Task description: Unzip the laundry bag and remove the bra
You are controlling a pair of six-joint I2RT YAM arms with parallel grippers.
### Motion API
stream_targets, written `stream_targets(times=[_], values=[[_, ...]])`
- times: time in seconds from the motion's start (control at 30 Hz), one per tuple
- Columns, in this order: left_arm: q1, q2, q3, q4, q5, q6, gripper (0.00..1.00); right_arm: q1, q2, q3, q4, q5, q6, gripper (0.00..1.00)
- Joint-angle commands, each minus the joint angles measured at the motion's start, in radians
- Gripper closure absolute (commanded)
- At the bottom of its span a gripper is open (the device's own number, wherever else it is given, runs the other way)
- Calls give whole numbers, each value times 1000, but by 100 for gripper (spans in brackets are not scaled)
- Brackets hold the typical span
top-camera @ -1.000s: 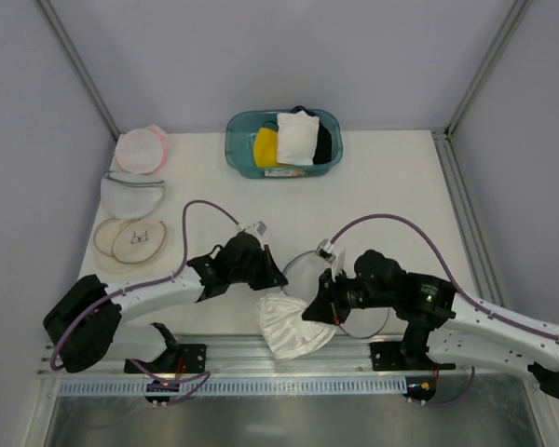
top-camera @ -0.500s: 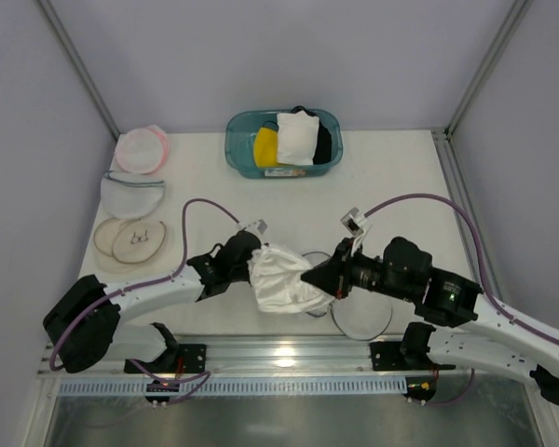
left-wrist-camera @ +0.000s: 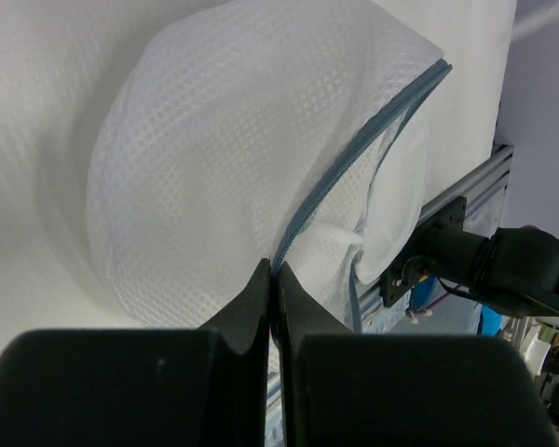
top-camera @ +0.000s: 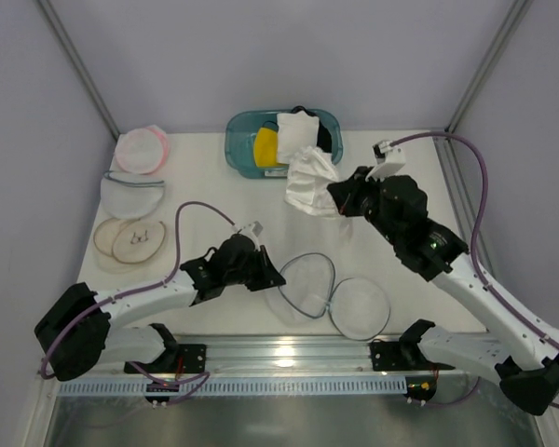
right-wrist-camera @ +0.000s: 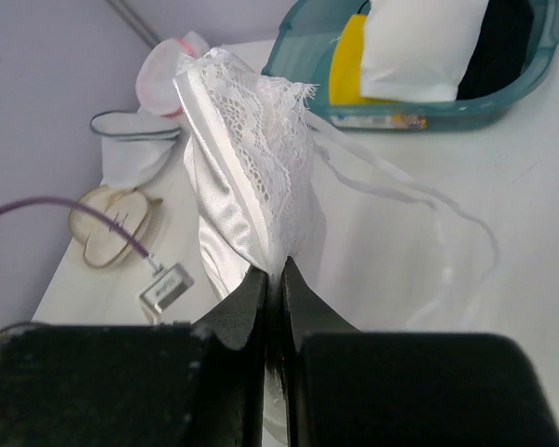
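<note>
The small white lace-edged bra (top-camera: 309, 182) is pinched in the closed right gripper (top-camera: 335, 194) at upper centre (just beside the teal plastic bin (top-camera: 238, 149)); the round white mesh laundry bag (top-camera: 307, 287), lower centre, is clamped at its rim by the left gripper (top-camera: 276, 278).

End effectors, left (left-wrist-camera: 272, 272) and right (right-wrist-camera: 276, 272), closed.

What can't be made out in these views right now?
1. Top view: the fingertips of the right gripper, buried in the white lace bra.
2. Left wrist view: where the left gripper grips the white mesh laundry bag's grey-blue rim; its fingers cover it.
3. Right wrist view: the part of the black item in the teal plastic basket that lies behind the white square pad.
</note>
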Motion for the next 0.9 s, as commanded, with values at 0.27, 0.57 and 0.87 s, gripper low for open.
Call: stream_targets(times=[0.27,0.57,0.87], values=[[0,-62,-29,14,25,-11,100,-259,508,486,134,-200,-85,96],[0,-122,-34,-18,27,-8,100,-343,980,901,176,-459,-122,96],[0,-171,-54,-44,21,-14,100,-409,1256,1150,330,-551,-82,96]])
